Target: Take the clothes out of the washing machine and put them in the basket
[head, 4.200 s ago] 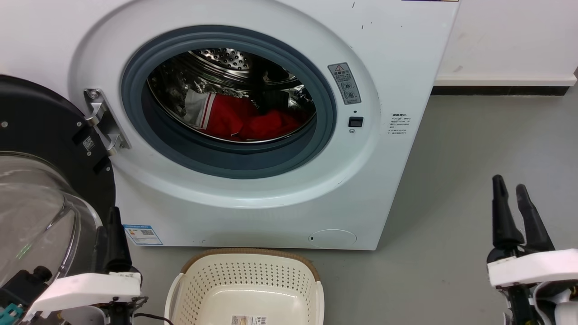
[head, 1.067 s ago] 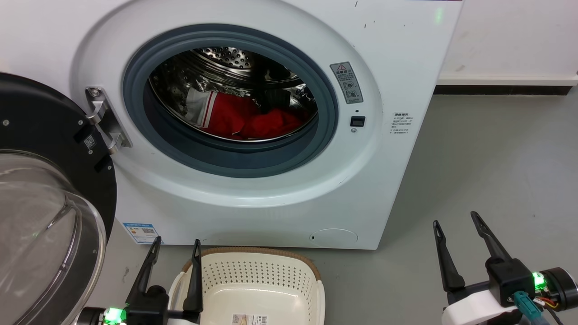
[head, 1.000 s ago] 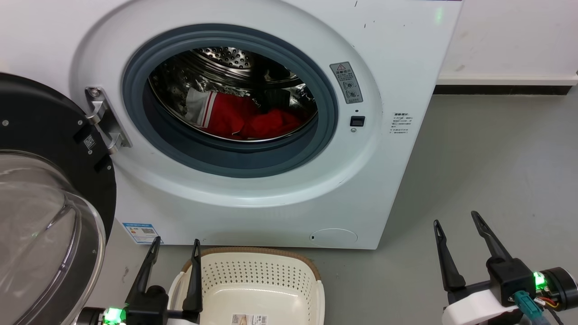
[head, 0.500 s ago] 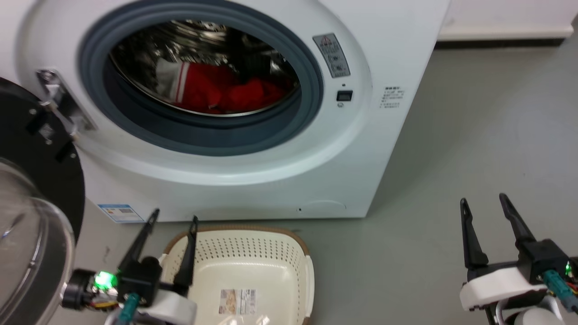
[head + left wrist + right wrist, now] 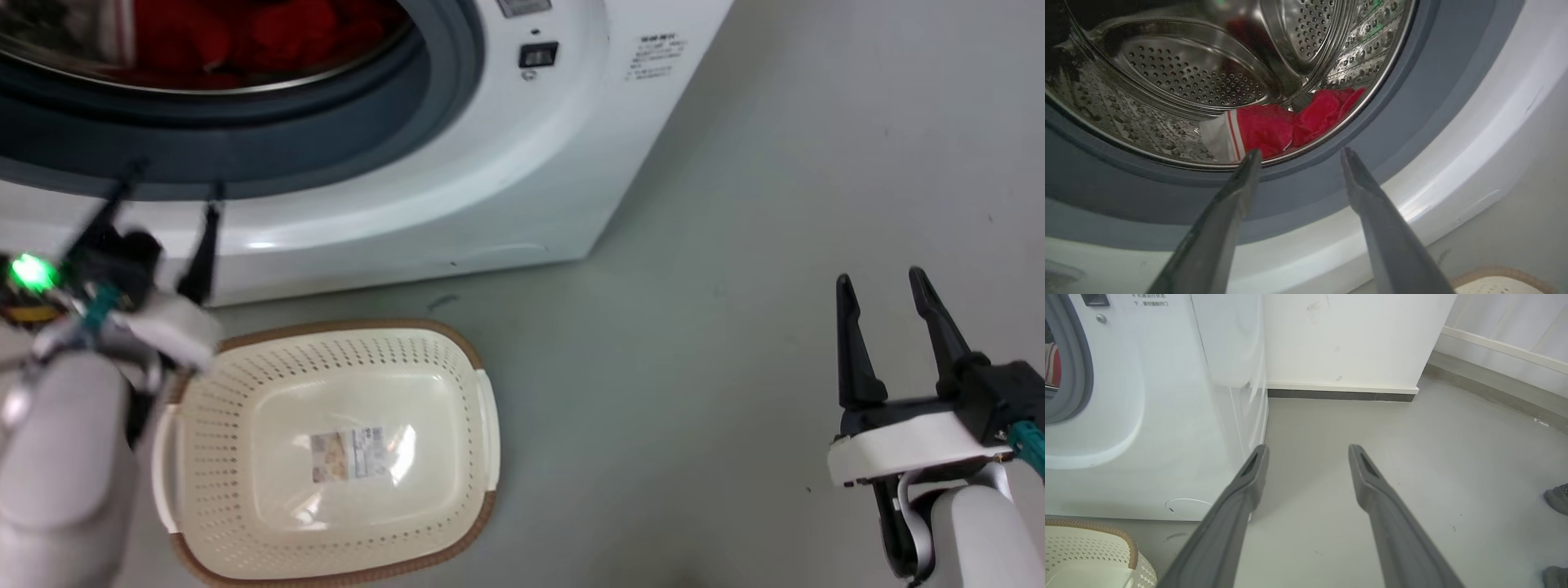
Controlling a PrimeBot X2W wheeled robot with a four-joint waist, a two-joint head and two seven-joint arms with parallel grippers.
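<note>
Grey floor meets a white wall. The left end effector, spread apart and empty, faces the washing machine. The clothes lie beyond it and the basket is near it. The right end effector is also spread, holding nothing.

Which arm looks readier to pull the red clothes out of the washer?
Left, I'd say. The left gripper is open and points at the drum opening, with the clothes just past its fingertips. The right gripper, also open, hangs over the floor beside the washer, away from the opening.
</note>
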